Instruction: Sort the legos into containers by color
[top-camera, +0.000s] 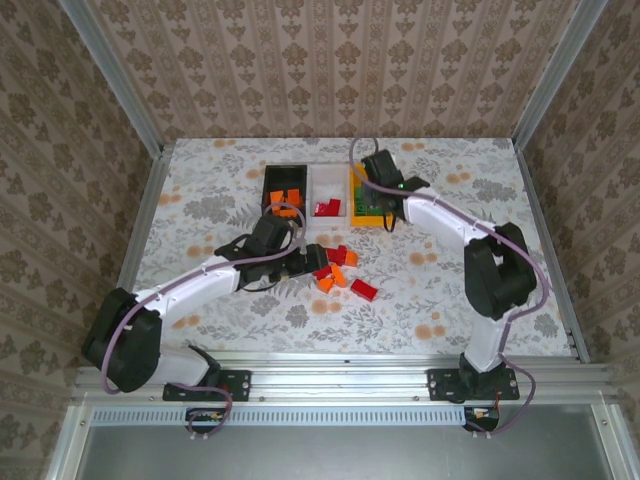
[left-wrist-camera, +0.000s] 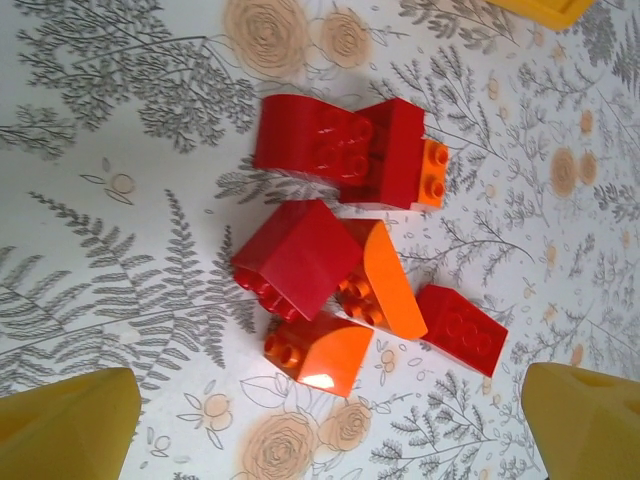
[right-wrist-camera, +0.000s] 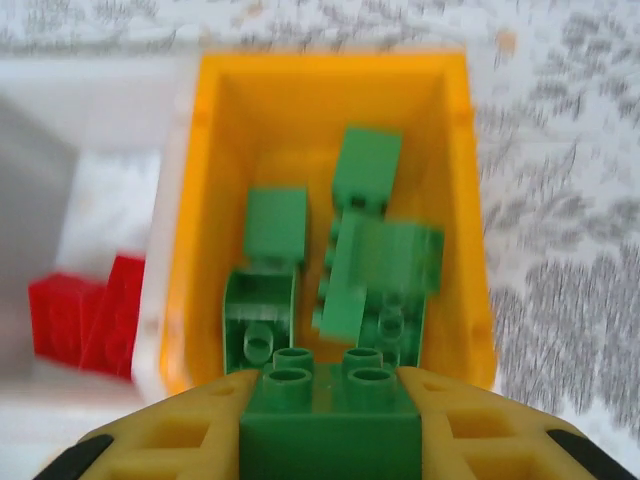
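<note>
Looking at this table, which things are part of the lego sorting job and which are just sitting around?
Part of the job: loose red and orange bricks; green brick gripped above the yellow bin; black bin; white bin.
Just there: flowered table cover; patterned walls; metal frame rail.
</note>
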